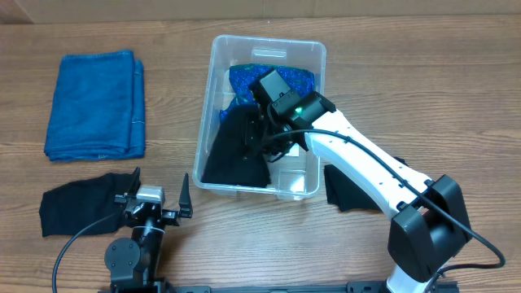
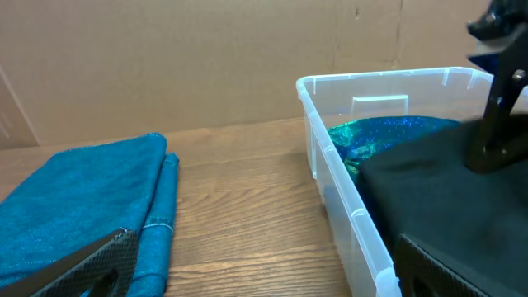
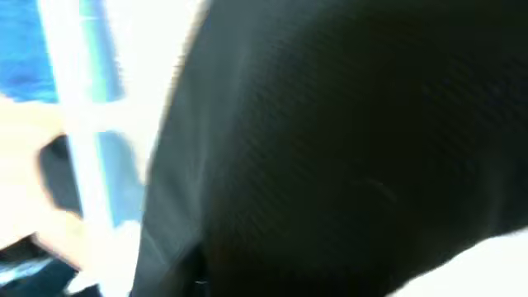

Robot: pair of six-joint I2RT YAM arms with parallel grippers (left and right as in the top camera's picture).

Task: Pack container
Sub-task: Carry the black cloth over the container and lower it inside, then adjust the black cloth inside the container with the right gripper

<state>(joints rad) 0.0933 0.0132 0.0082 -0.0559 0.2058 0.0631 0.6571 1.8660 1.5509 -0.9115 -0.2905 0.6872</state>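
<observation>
The clear container (image 1: 269, 39) stands mid-table; its left wall shows in the left wrist view (image 2: 334, 177) and in the right wrist view (image 3: 82, 124). Inside lie a glittery blue cloth (image 1: 281, 79) at the back and a black cloth (image 1: 232, 155) at the front left. My right gripper (image 1: 257, 133) reaches down into the container and is partly open at the black cloth (image 3: 355, 140), which fills its wrist view. My left gripper (image 1: 159, 197) is open and empty near the front edge, left of the container; its fingers spread wide over bare wood (image 2: 264, 280).
A folded blue towel (image 1: 96, 104) lies at the far left and shows in the left wrist view (image 2: 82, 206). A black cloth (image 1: 81, 203) lies beside my left gripper. Another black cloth (image 1: 346, 189) lies under my right arm, right of the container.
</observation>
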